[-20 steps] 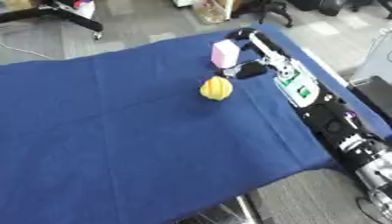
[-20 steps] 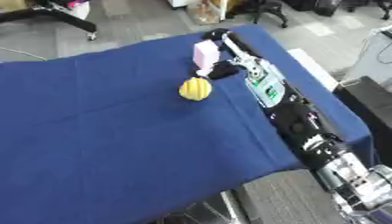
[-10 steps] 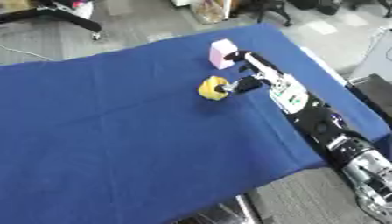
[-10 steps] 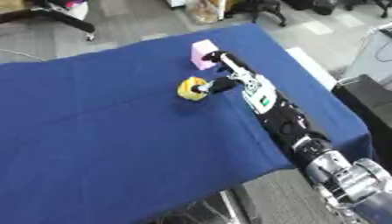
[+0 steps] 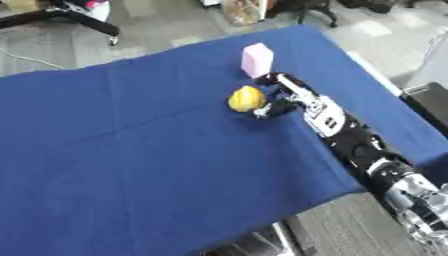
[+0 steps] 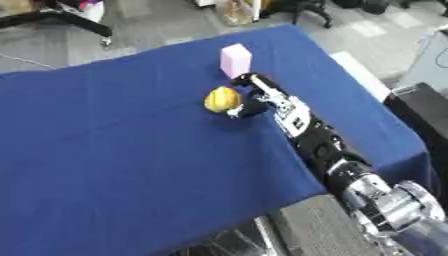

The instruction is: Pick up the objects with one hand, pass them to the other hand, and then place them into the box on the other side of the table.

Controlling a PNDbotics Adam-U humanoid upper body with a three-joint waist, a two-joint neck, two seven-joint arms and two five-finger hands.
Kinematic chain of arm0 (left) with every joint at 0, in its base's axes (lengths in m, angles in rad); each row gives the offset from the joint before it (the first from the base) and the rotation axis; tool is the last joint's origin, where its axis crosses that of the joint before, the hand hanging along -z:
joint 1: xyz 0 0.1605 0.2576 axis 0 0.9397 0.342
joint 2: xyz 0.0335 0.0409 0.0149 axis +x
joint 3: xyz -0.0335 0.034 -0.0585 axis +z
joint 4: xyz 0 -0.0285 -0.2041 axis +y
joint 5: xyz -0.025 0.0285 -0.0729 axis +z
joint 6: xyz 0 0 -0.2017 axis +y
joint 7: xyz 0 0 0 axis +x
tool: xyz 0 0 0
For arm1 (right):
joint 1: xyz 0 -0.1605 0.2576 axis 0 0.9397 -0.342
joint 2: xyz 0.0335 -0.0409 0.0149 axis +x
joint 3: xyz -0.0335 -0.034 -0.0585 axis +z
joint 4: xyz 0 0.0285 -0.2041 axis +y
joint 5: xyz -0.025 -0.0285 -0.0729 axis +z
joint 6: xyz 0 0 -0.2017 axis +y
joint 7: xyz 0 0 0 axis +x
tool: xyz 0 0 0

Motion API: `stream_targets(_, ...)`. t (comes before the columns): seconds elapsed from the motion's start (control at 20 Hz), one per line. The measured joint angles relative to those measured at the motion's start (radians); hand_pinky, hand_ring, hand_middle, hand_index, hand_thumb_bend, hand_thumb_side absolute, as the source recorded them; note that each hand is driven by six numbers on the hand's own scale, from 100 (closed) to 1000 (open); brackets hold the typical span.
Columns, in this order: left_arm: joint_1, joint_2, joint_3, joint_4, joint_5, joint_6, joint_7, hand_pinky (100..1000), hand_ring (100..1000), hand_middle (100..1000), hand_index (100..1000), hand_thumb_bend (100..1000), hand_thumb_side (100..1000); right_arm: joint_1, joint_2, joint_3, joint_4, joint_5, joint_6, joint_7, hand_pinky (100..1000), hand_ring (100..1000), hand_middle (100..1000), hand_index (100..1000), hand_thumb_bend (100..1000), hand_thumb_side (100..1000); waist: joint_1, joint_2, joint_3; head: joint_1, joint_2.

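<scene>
on the blue counter [image 5: 131, 150], left eye view: the right hand [image 5: 278, 97] has come down from beside the pink block [image 5: 256, 59] to the yellow fruit-like object [image 5: 247, 98], which lies near the counter's far right part, its fingers half curled against the object's right side but not visibly closed round it. in the right eye view, the object sits on the cloth unlifted, so pickup is judged just beginning; no box or left hand shows.

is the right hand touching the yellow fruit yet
Cannot tell. In the left eye view the right hand sits right against the yellow fruit, with a dark finger at its lower right edge, but neither view shows a clear contact or a gap.
</scene>
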State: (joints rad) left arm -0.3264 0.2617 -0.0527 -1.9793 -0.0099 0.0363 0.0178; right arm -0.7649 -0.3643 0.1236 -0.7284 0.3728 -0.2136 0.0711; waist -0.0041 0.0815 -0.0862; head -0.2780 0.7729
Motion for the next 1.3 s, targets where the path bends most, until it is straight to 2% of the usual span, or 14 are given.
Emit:
stream_targets(0.05, 0.000, 0.000, 0.000, 0.000, 0.000, 0.000, -0.001, 952, 679, 659, 856, 425, 795, -0.001, 0.001, 0.000, 0.001, 0.002, -0.002, -0.002, 746, 871, 714, 674, 569, 133, 0.001, 0.000, 0.000, 0.000, 0.000)
stream_targets(0.1, 0.000, 0.000, 0.000, 0.000, 0.000, 0.001, -0.001, 952, 679, 659, 856, 424, 796, -0.001, 0.003, -0.001, 0.002, 0.005, -0.003, -0.006, 740, 860, 680, 629, 523, 100, 0.002, 0.000, 0.000, 0.000, 0.000)
stream_targets(0.25, 0.000, 0.000, 0.000, 0.000, 0.000, 0.001, -0.001, 952, 679, 659, 856, 423, 798, -0.001, 0.006, -0.003, 0.006, 0.014, -0.008, -0.026, 730, 844, 636, 583, 477, 100, 0.002, 0.000, 0.000, 0.000, 0.000)
stream_targets(0.45, 0.000, -0.001, 0.000, 0.000, 0.000, 0.002, -0.002, 952, 678, 658, 856, 422, 800, 0.000, 0.011, -0.006, 0.009, 0.025, -0.010, -0.071, 706, 805, 545, 479, 410, 100, 0.002, 0.000, 0.001, 0.000, 0.000)
stream_targets(0.6, 0.000, -0.008, 0.000, 0.000, 0.000, 0.003, -0.003, 953, 678, 658, 856, 420, 804, 0.004, 0.015, -0.006, 0.013, 0.029, -0.009, -0.121, 687, 779, 483, 382, 301, 100, 0.002, 0.000, 0.001, 0.000, 0.000)
stream_targets(0.65, 0.000, -0.008, 0.000, 0.000, 0.000, 0.003, -0.003, 953, 678, 657, 856, 419, 805, 0.005, 0.015, -0.006, 0.014, 0.030, -0.009, -0.137, 685, 777, 478, 371, 290, 100, 0.002, 0.000, 0.001, 0.000, 0.000)
stream_targets(0.7, 0.001, -0.008, 0.000, 0.000, 0.000, 0.003, -0.004, 953, 677, 657, 856, 417, 807, 0.007, 0.015, -0.006, 0.016, 0.031, -0.010, -0.152, 674, 762, 445, 331, 221, 100, 0.002, 0.000, 0.001, 0.000, 0.000)
stream_targets(0.75, 0.001, -0.008, 0.000, 0.000, 0.000, 0.003, -0.004, 953, 677, 657, 856, 417, 808, 0.008, 0.015, -0.006, 0.018, 0.031, -0.011, -0.166, 668, 752, 427, 312, 196, 100, 0.002, 0.000, 0.001, 0.000, 0.000)
stream_targets(1.1, 0.012, -0.010, 0.000, 0.000, 0.000, 0.012, -0.004, 954, 671, 652, 854, 411, 820, 0.017, 0.017, -0.006, 0.014, 0.028, -0.019, -0.240, 649, 720, 377, 268, 112, 100, 0.002, 0.000, 0.001, 0.001, 0.000)
stream_targets(1.3, 0.027, -0.018, 0.000, 0.000, 0.002, 0.029, 0.003, 949, 660, 631, 851, 400, 834, 0.025, 0.017, 0.003, -0.047, 0.018, -0.028, -0.255, 643, 709, 365, 259, 100, 100, 0.001, 0.000, -0.001, 0.003, 0.000)
